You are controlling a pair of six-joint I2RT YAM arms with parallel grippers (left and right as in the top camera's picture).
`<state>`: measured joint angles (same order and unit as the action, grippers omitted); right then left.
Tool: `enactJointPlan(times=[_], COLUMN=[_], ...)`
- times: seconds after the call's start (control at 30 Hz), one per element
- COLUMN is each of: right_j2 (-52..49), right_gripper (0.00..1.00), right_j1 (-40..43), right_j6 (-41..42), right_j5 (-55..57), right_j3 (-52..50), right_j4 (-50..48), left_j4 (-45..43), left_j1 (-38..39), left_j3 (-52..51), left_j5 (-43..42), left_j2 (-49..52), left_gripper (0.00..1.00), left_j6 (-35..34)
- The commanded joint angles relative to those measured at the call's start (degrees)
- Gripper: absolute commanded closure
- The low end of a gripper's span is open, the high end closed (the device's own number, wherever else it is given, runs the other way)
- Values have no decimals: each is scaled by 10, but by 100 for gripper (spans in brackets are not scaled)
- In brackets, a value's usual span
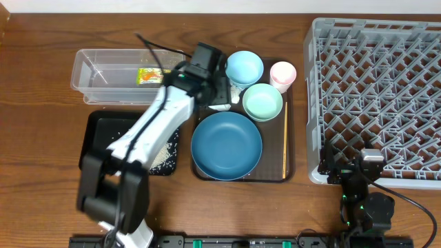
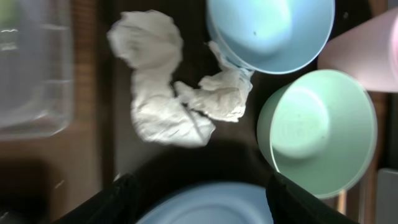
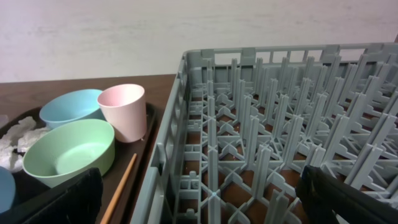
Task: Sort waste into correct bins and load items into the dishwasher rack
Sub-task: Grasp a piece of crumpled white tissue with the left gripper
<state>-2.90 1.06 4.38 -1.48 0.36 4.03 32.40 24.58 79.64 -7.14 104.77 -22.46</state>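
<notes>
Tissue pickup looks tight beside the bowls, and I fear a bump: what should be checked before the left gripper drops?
1. Left gripper open: ok.
2. Tissue uncovered: ok.
3. Tissue clear of blue bowl: not ok, it touches the rim.
4. Tub has room: ok, only a wrapper inside.
5. Right gripper out of the way: ok, at the rack.

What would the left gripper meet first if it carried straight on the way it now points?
Probably the crumpled white tissue, which lies on the dark brown tray straight ahead of the open left gripper. Nothing shows in between, though depth is hard to judge.
</notes>
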Motion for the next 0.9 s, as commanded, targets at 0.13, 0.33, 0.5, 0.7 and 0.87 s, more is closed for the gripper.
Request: enactJointPlan(times=[0.13, 0.33, 0.5, 0.7, 0.87], right_j2=[2, 2, 2, 2, 2], right_gripper=[1, 1, 1, 1, 1], right_j1=[6, 6, 6, 6, 6], right_j6=[7, 7, 7, 7, 7], right_j5=[2, 2, 2, 2, 2], right_j3=[0, 0, 0, 0, 0], right_j4=[2, 2, 2, 2, 2], left_j4=[-60, -96, -120, -150, -173], left_j1=[7, 9, 10, 14, 13], left_j3=[1, 1, 1, 1, 1], left_j5=[2, 1, 1, 3, 3], left_j2=[58, 102, 122, 132, 149], left_gripper=[32, 33, 34, 35, 36], left_j6=[30, 71, 130, 154, 154])
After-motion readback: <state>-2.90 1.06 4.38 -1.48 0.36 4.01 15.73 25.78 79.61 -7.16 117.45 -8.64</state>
